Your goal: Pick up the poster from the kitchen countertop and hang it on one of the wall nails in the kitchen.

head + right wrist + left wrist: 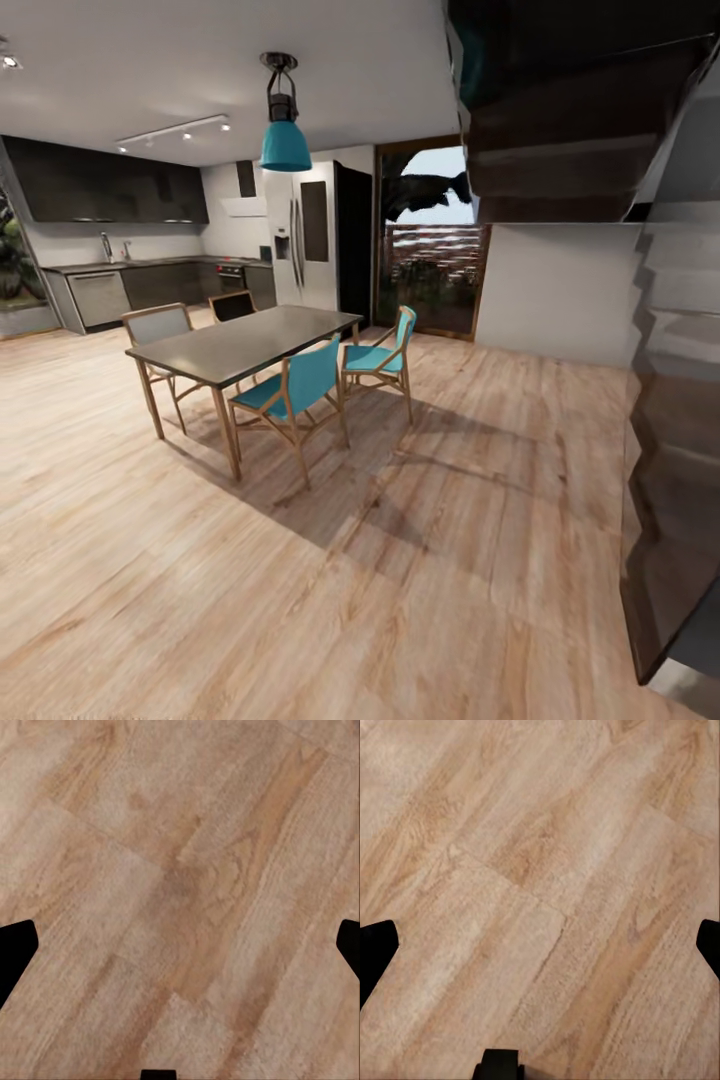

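Note:
The kitchen countertop (pixel 140 263) is far off at the back left, a grey worktop with a tap over dark cabinets. The poster is out of view. Both wrist cameras look straight down at the wooden floor. My left gripper (pixel 540 945) is open, with its dark fingertips (pixel 375 949) wide apart and only floor planks between them. Floor likewise fills the gap of my right gripper (pixel 180 949), which is open with its fingertips (pixel 15 949) far apart.
A dark dining table (pixel 250 342) with teal chairs (pixel 295 392) stands between me and the kitchen. A steel fridge (pixel 305 240) and a glass door (pixel 435 250) are behind it. A dark staircase (pixel 670 450) looms close on the right. Open wooden floor (pixel 300 600) lies ahead.

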